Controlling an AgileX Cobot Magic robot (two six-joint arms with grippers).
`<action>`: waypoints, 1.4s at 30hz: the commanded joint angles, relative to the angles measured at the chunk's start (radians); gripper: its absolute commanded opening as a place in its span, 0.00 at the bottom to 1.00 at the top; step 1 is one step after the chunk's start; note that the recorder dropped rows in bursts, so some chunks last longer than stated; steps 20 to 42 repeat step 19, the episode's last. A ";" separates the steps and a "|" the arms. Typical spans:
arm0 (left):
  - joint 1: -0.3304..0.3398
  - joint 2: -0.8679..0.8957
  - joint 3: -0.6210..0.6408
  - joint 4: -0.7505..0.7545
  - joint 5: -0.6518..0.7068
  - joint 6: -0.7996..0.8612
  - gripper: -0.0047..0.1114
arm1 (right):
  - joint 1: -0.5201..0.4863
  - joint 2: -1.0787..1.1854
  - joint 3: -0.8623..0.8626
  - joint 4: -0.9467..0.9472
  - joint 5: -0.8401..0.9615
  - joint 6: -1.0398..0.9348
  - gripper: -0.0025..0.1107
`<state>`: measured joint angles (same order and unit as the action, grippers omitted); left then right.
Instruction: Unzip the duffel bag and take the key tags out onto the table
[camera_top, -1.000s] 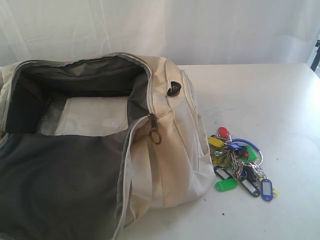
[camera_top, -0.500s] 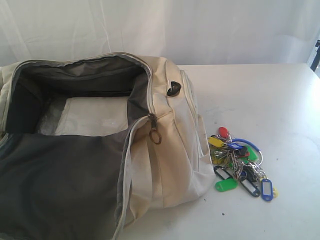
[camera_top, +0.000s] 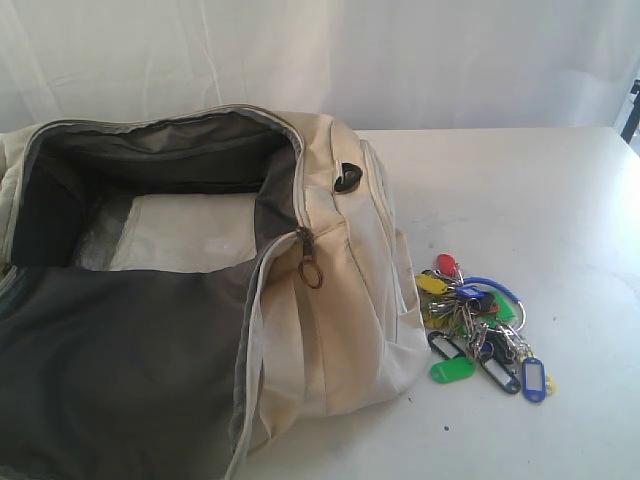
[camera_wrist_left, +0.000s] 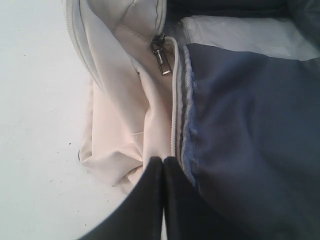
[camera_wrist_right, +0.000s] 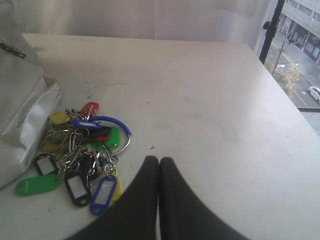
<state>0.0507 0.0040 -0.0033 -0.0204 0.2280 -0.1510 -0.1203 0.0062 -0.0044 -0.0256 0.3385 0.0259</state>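
Note:
The cream duffel bag (camera_top: 340, 300) lies unzipped at the left of the table (camera_top: 520, 190), its dark grey lining (camera_top: 120, 370) exposed and a metal zipper pull (camera_top: 311, 265) hanging at its end. The bunch of coloured key tags (camera_top: 480, 330) rests on the table just right of the bag, also seen in the right wrist view as key tags (camera_wrist_right: 80, 150). My right gripper (camera_wrist_right: 159, 160) is shut and empty, well short of the tags. My left gripper (camera_wrist_left: 163, 160) is shut and empty above the bag's zipper edge (camera_wrist_left: 174, 110), near a zipper pull (camera_wrist_left: 161, 57). Neither arm shows in the exterior view.
A white curtain (camera_top: 320, 50) hangs behind the table. A black stand (camera_top: 631, 110) rises at the far right edge. Through a window in the right wrist view a street (camera_wrist_right: 302, 75) shows beyond the table's edge.

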 joint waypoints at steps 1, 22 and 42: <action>-0.006 -0.004 0.003 0.000 0.003 -0.003 0.04 | 0.000 -0.006 0.004 -0.001 -0.002 0.004 0.02; -0.006 -0.004 0.003 0.000 0.003 -0.003 0.04 | 0.000 -0.006 0.004 -0.001 -0.002 -0.005 0.02; -0.006 -0.004 0.003 0.000 0.003 -0.003 0.04 | 0.000 -0.006 0.004 -0.001 -0.002 -0.005 0.02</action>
